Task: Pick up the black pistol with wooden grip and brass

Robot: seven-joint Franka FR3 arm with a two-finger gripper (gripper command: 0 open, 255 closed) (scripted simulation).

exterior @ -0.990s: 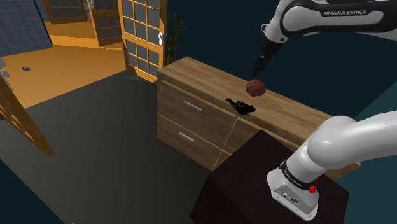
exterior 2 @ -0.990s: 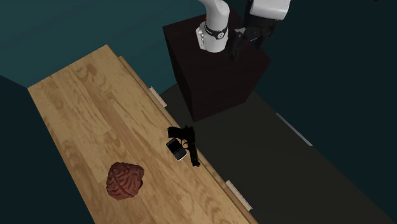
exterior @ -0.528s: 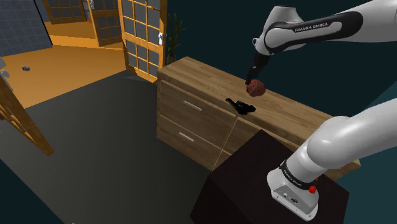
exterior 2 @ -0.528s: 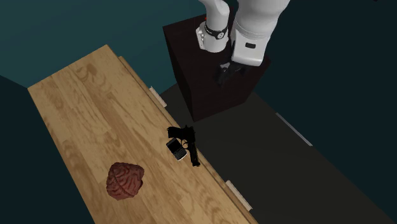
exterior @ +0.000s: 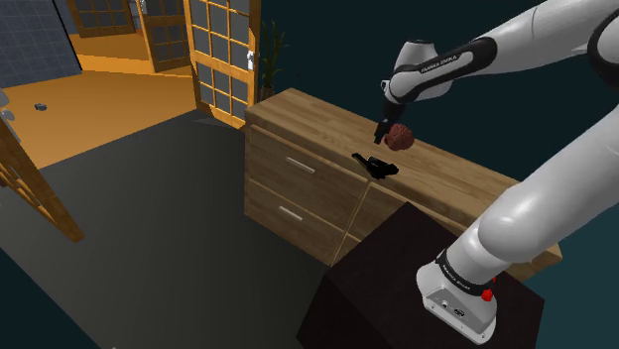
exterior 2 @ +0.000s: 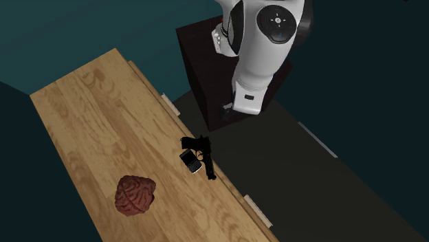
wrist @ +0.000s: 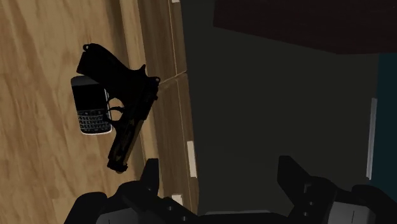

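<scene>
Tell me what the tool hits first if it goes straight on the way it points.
Probably the dark floor in front of the dresser, not the pistol. The open tool looks down past the dresser's edge, with the pistol off to one side. Depth is unclear.

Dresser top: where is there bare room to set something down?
The long stretch of the dresser top beyond the red lump and the pistol, toward the second exterior view's upper left, is bare. The front edge is crowded: the pistol lies over a phone.
</scene>
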